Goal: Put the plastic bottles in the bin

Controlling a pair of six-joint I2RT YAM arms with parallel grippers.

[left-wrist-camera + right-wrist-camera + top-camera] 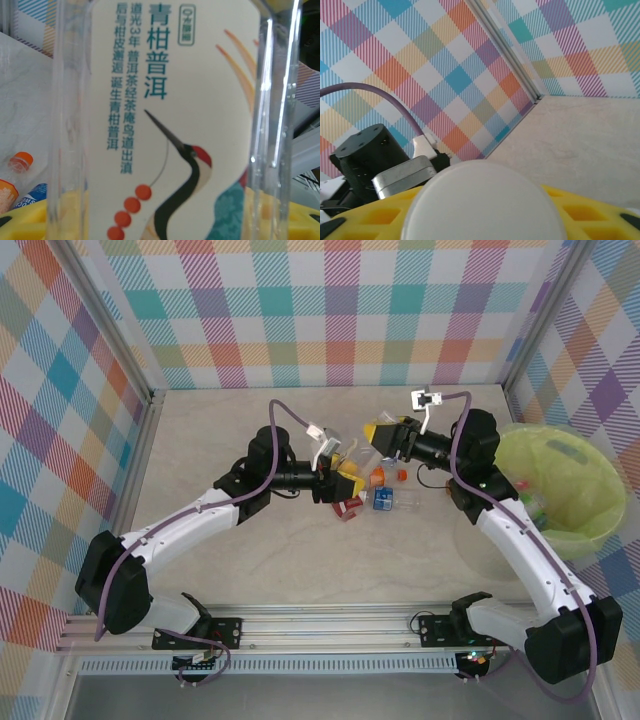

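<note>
A clear plastic bottle with a white crane label (170,125) stands close in front of the left wrist camera. My left gripper (345,478) is shut on it, and its yellow fingers (30,225) show at the bottom edge. In the right wrist view the bottle's white cap (482,205) sits between my right gripper's yellow fingers (600,215), which are still closing on it. From above, the right gripper (385,435) meets the left one over the middle of the table. The yellow-green bin (560,485) stands at the right, beside the right arm.
More bottles lie on the table under the grippers: one with an orange cap (378,477), one with a blue label (385,500) and a red one (347,508). Two of them also appear in the left wrist view, the orange-capped bottle (20,162) and the blue-labelled bottle (32,195). Checked walls enclose the table.
</note>
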